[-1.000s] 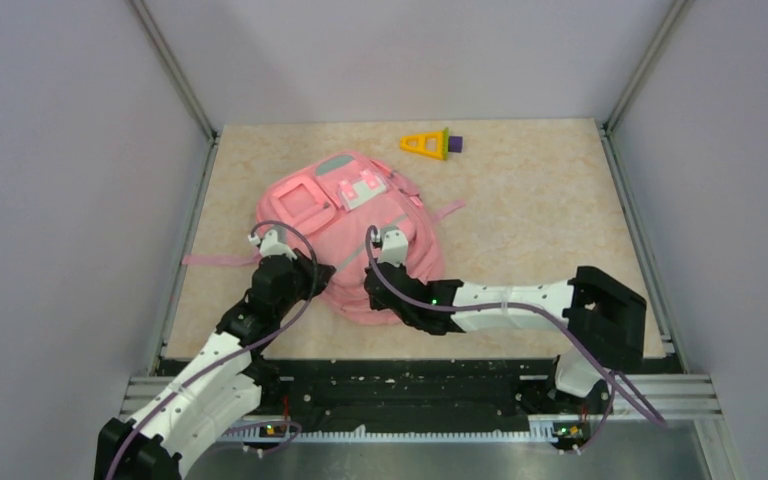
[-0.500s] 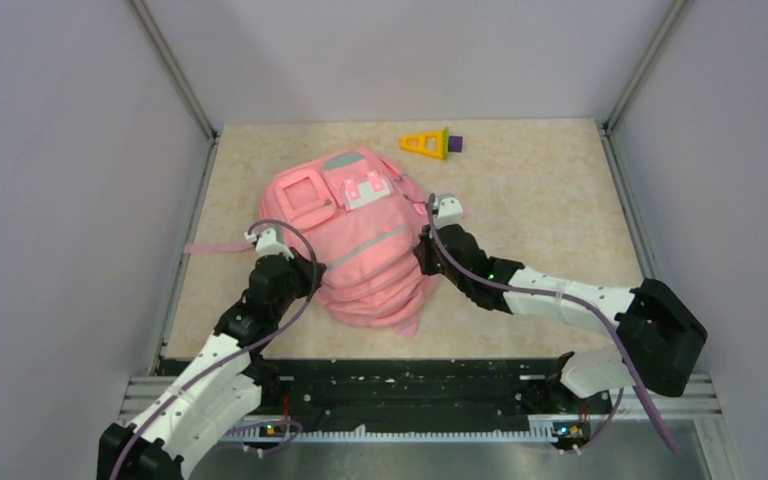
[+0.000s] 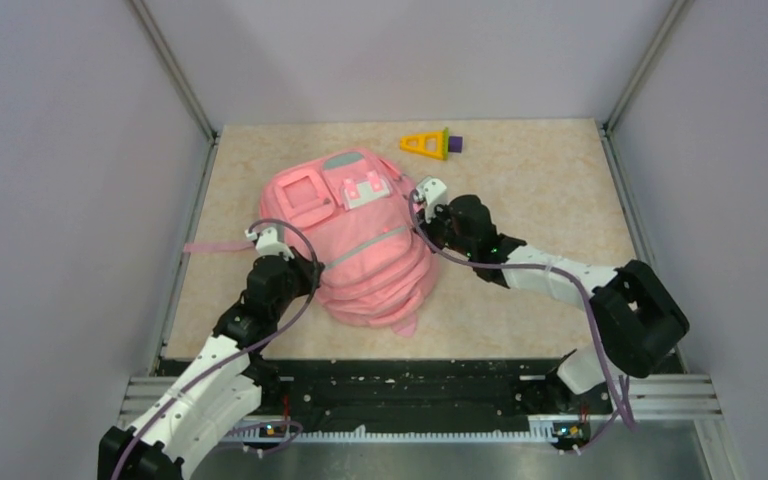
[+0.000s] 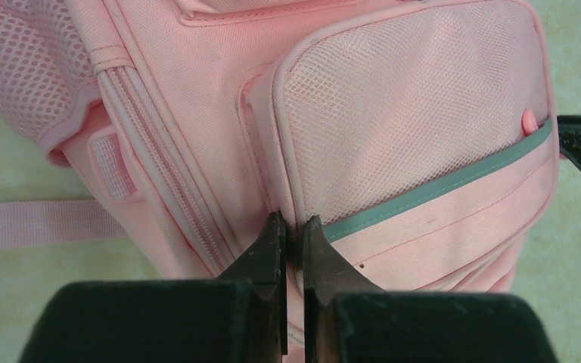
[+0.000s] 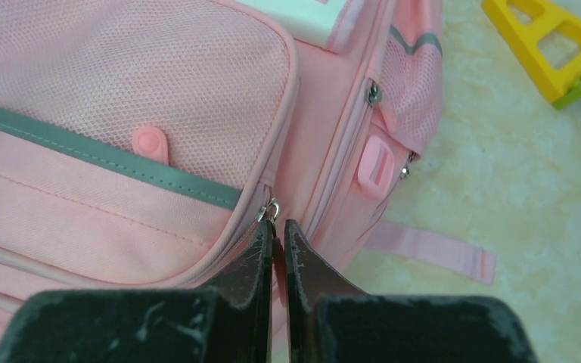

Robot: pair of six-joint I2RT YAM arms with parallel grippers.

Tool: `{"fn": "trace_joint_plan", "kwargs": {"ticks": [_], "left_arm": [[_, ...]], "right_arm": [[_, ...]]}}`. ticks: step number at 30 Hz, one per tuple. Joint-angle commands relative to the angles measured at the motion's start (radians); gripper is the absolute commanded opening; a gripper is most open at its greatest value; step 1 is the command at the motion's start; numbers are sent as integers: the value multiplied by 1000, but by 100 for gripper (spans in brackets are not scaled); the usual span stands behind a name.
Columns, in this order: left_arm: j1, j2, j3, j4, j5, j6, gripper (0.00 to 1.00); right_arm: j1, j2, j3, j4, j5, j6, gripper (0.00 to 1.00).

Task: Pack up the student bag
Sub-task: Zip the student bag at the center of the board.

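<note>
The pink student bag (image 3: 360, 255) lies flat mid-table, front pockets up. My left gripper (image 3: 305, 262) is at its left edge. In the left wrist view, the gripper (image 4: 293, 223) is shut on a fold of bag fabric (image 4: 393, 113) at the mesh pocket's seam. My right gripper (image 3: 420, 213) is at the bag's right edge. In the right wrist view, it (image 5: 278, 227) is shut on a pink zipper pull just below its metal ring (image 5: 271, 209), beside the grey strip (image 5: 106, 155).
A yellow triangular toy with a purple end (image 3: 427, 143) lies at the back of the table, also in the right wrist view (image 5: 545, 38). A loose pink strap (image 3: 210, 246) trails left; another (image 5: 431, 249) lies right of the bag. Metal frame rails border the table.
My right gripper has moved from the bag's middle out to its right edge and then farther back. The bag has spread and shifted slightly. My left gripper has stayed put.
</note>
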Motion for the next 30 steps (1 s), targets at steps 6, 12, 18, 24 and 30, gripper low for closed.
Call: {"fn": "trace_joint_plan", "kwargs": {"ticks": [6, 12, 18, 24, 30], "left_arm": [[45, 15, 29, -83, -110, 124, 0], [47, 28, 26, -79, -91, 126, 0], [48, 25, 39, -87, -94, 124, 20], [50, 12, 64, -83, -97, 140, 73], [58, -2, 111, -111, -114, 138, 86]], "right_arm": [[-80, 226, 294, -62, -2, -351, 0], [-83, 282, 359, -3, -27, -349, 0], [-83, 226, 313, 18, -7, -257, 31], [-98, 69, 203, 13, -82, -154, 67], [-167, -53, 143, -46, -34, -12, 71]]}}
